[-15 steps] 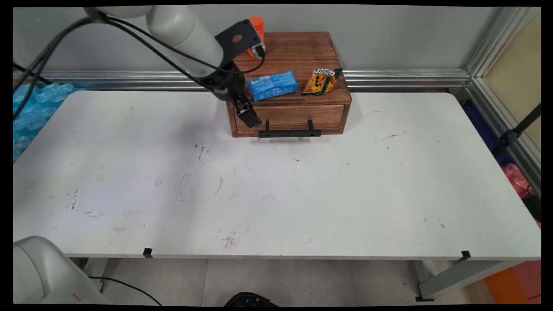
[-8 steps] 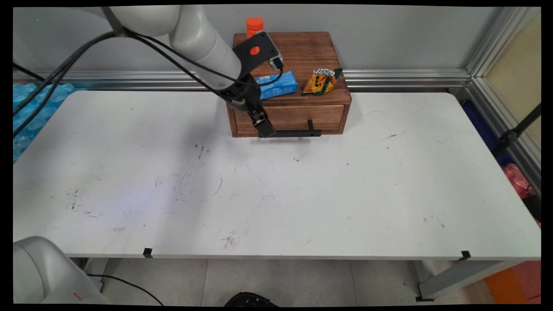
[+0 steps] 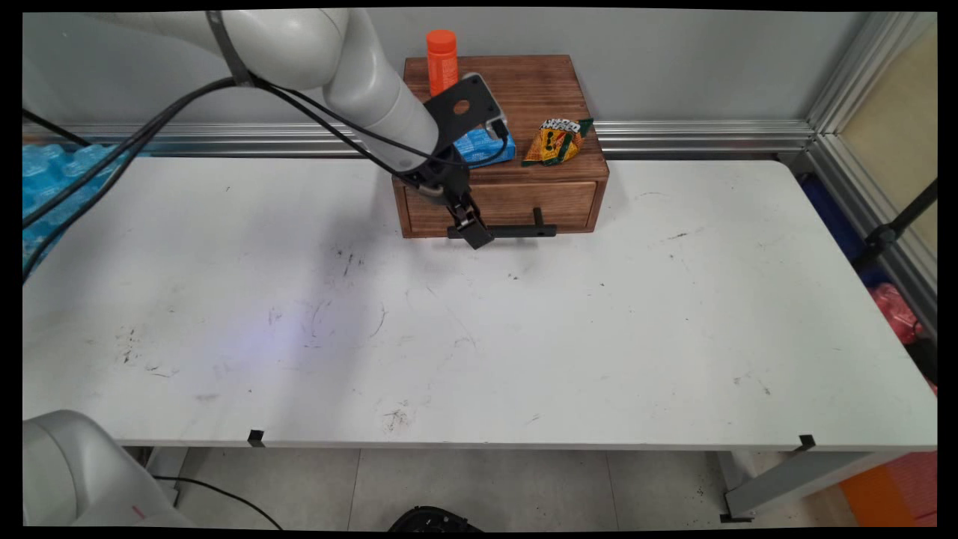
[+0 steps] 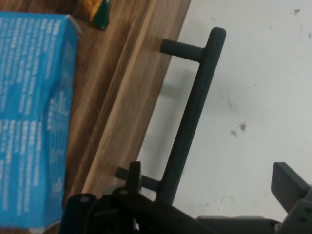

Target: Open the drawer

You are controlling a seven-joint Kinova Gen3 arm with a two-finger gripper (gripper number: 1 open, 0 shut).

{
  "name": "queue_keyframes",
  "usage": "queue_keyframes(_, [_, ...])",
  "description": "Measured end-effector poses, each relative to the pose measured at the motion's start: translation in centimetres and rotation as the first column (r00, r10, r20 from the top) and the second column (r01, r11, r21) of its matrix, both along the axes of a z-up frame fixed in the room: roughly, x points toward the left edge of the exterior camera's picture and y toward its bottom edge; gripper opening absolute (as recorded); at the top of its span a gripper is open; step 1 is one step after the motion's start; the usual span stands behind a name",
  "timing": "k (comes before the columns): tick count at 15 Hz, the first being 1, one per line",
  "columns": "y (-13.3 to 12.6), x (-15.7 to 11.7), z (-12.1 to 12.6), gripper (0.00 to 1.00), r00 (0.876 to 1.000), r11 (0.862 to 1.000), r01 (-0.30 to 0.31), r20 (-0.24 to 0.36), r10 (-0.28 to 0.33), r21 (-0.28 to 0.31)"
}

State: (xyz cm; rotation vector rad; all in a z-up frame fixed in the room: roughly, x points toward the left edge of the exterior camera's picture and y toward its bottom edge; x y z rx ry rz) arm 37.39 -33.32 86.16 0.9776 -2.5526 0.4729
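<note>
The gripper (image 3: pixel 473 230) stands open at the left end of the black drawer handle (image 3: pixel 503 231). In the hand view the handle's bar (image 4: pixel 191 117) runs between the two fingers: one finger (image 4: pixel 290 184) shows well apart from it on the table side, the other is down among the linkage on the drawer side. Nothing is clamped; whether either finger touches the bar cannot be told.

The handle belongs to the closed drawer of a small wooden box (image 3: pixel 546 82) that sits at the far side of the white table (image 3: pixel 524 337), against the wall. On the box's top lie a blue carton (image 4: pixel 29 122), just behind the gripper and partly hidden by the wrist in the main view, and an orange and green snack packet (image 3: pixel 557 140) to its right, apart from it. An orange bottle (image 3: pixel 441 51) stands upright at the box's far left corner. The arm comes down from the upper left with black cables hanging from it.
</note>
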Motion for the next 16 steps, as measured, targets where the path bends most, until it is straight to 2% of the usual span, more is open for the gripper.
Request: queue_keyframes(16, [-2.4,-1.0,-4.6,1.00,0.997,0.997,0.071,-0.008,-0.071,-0.012])
